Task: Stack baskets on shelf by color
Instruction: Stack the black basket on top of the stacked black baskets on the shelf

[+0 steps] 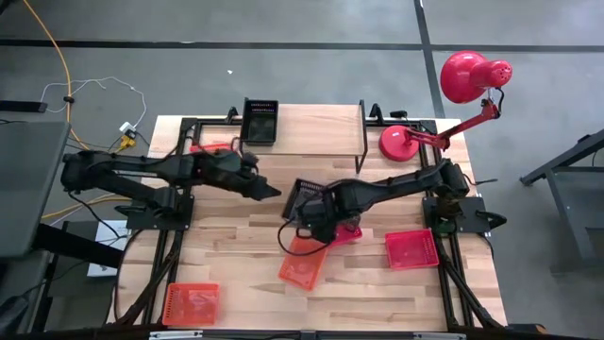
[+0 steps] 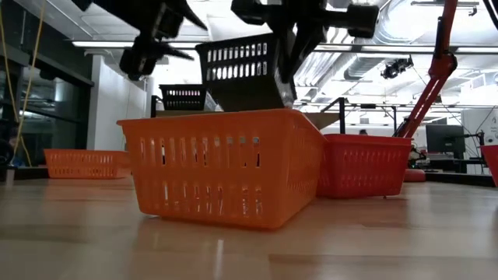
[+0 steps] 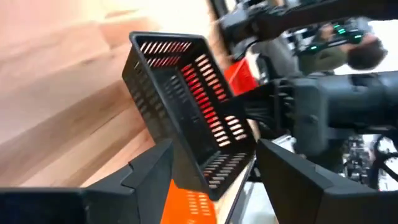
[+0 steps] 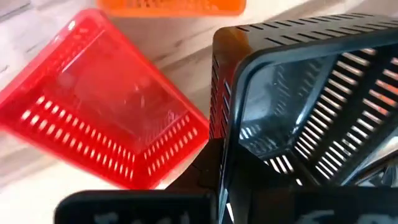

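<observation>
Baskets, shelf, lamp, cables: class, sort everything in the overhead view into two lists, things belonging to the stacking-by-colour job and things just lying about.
Belongs to the job:
- black basket held by right gripper
- black basket on shelf
- orange baskets
- red basket
- shelf

Just lying about:
- red desk lamp
- floor cables

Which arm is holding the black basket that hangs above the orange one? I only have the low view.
Observer: The right gripper is shut on the rim of the tilted black basket, about mid-table in the high view.
Operator: Where is the left one?
Observer: The left gripper is open and faces that basket, with its fingers clear of it.
Operator: Is anything on the shelf?
Observer: One other black basket sits upright on the shelf, at its left end in the high view.
</observation>
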You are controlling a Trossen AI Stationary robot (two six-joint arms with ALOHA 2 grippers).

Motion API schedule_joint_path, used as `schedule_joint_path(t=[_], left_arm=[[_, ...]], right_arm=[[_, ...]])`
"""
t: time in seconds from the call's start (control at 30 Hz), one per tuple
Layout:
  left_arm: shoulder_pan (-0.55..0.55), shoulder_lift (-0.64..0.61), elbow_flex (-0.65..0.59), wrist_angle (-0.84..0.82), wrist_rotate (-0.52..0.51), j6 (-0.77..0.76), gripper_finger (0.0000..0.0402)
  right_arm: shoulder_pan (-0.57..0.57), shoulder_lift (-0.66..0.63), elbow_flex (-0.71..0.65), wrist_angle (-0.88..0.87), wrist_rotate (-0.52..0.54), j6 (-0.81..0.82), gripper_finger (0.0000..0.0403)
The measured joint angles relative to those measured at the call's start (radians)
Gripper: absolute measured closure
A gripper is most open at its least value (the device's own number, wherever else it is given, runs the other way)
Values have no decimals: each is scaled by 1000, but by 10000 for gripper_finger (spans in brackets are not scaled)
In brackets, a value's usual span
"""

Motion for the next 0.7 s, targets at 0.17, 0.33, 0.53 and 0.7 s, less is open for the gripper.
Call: schedule_joint_path(t=[0.17, 0.33, 0.53, 0.7], left_arm=[[-9, 104, 0, 6, 5, -34, 183], [-12, 183, 0, 32, 39, -56, 183], [-12, 246, 0, 69, 45, -73, 183], [-12, 294, 0, 68, 45, -83, 183]], right_arm=[[13, 0, -45, 82, -22, -18, 403], [11, 0, -79, 103, -28, -18, 403], [4, 0, -102, 124, -27, -33, 403], [-8, 0, -103, 145, -27, -34, 403]])
